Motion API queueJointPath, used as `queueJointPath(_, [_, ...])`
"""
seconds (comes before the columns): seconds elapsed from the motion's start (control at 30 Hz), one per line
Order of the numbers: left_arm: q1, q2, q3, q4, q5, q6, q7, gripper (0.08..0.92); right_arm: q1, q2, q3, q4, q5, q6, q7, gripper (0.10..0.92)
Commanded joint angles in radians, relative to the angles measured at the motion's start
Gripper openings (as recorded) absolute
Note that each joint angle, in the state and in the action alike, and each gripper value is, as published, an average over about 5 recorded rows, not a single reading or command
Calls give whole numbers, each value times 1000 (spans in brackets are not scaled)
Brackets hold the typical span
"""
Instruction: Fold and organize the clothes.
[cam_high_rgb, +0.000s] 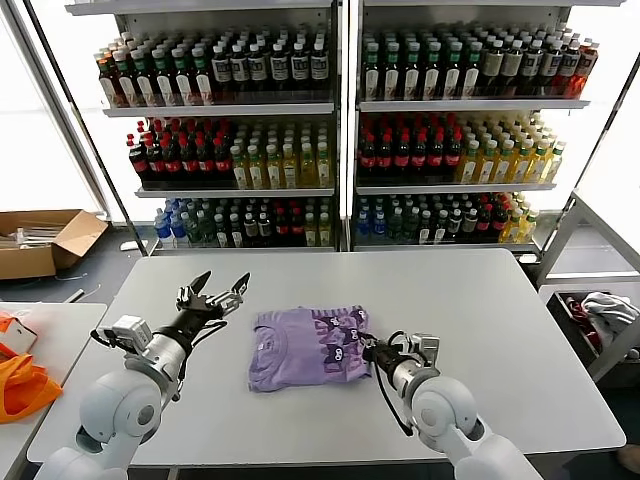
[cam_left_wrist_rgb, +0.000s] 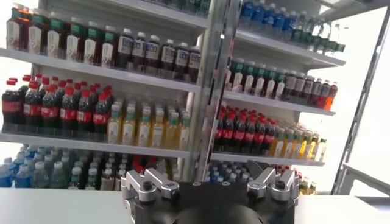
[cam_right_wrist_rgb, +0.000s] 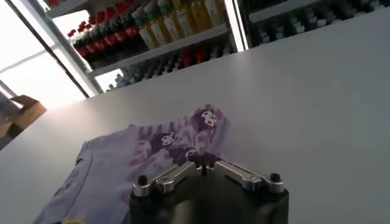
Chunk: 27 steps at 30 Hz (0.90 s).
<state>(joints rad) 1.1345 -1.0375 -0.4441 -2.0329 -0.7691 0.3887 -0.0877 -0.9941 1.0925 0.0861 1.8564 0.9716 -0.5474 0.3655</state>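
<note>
Two grippers in play. Right gripper (cam_high_rgb: 372, 352) clenched on near right edge of T-shirt (cam_high_rgb: 305, 345), likely pinching only top layer, though contact is partly hidden. T-shirt partly folded, lying mid table (cam_high_rgb: 500, 330), toward near edge. Left gripper (cam_high_rgb: 215, 293) released, fingers spread, hovering beside shirt's left side. Risks: thin fabric slips from pinch; single-layer grab undoes fold; one-sided pull drags whole shirt across table.

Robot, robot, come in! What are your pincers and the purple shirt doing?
Right pincer shut on T-shirt edge. Left pincer open, off the shirt, above table. Nothing in the way.
</note>
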Motion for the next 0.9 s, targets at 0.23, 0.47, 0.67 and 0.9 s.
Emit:
queueJointPath(0.23, [8, -9, -2, -4, 9, -2, 6, 823, -121, -113, 167, 83, -179, 12, -146, 147])
queueJointPath(0.47, [23, 0, -29, -13, 7, -2, 9, 823, -81, -67, 132, 159, -323, 100, -146, 356])
queueJointPath(0.67, [34, -3, -36, -19, 9, -2, 9, 823, -11, 24, -3, 80, -451, 146, -119, 512])
queueJointPath(0.9, [46, -11, -34, -18, 14, -6, 16, 823, -122, 32, -14, -29, -523, 208, -150, 711])
